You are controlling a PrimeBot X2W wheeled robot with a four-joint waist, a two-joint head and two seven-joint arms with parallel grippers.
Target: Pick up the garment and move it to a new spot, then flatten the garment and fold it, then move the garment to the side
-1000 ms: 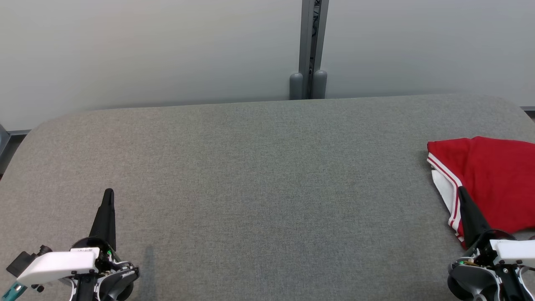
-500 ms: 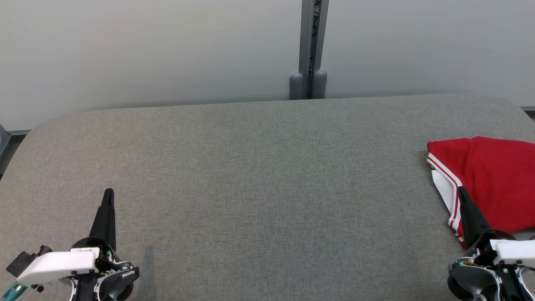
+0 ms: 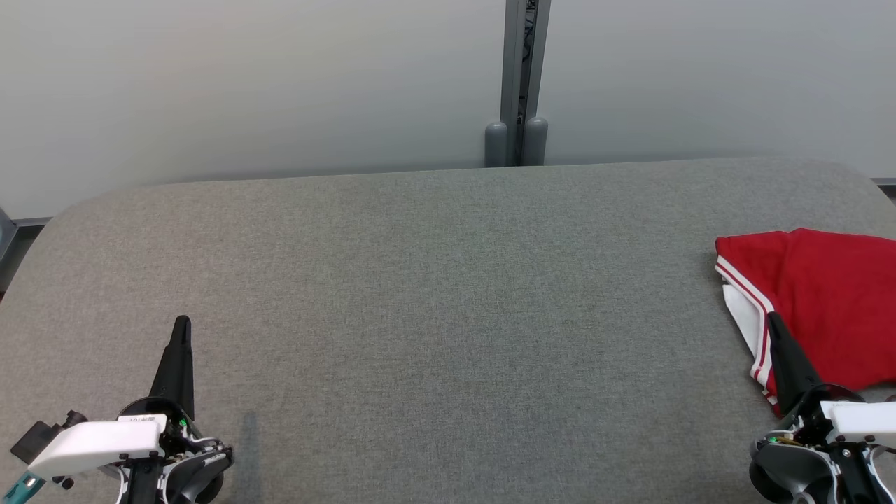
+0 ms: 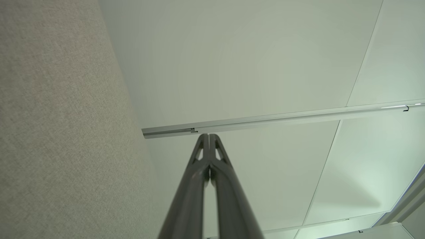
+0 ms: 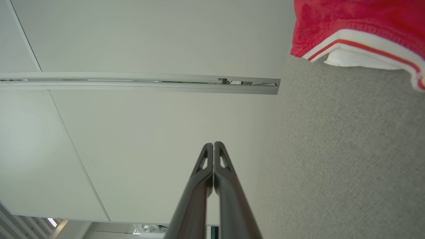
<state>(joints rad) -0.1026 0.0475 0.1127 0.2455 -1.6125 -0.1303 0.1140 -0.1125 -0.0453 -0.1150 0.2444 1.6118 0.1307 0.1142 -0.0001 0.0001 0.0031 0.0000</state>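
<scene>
A red garment (image 3: 826,301) with white and red striped trim lies folded at the right edge of the grey table (image 3: 434,301), running out of the head view. The right wrist view shows its trimmed edge (image 5: 358,30) at the top right. My right gripper (image 3: 772,318) is shut and empty, and in the head view its tip overlaps the garment's near left edge. In the right wrist view its fingertips (image 5: 212,145) meet. My left gripper (image 3: 182,322) is shut and empty at the lower left, over bare table. Its fingertips (image 4: 208,136) are pressed together in the left wrist view.
A pale wall (image 3: 245,84) stands behind the table, with a grey vertical post (image 3: 521,77) at the back centre. The table's corners are rounded. The wide stretch of grey table surface between the grippers is bare.
</scene>
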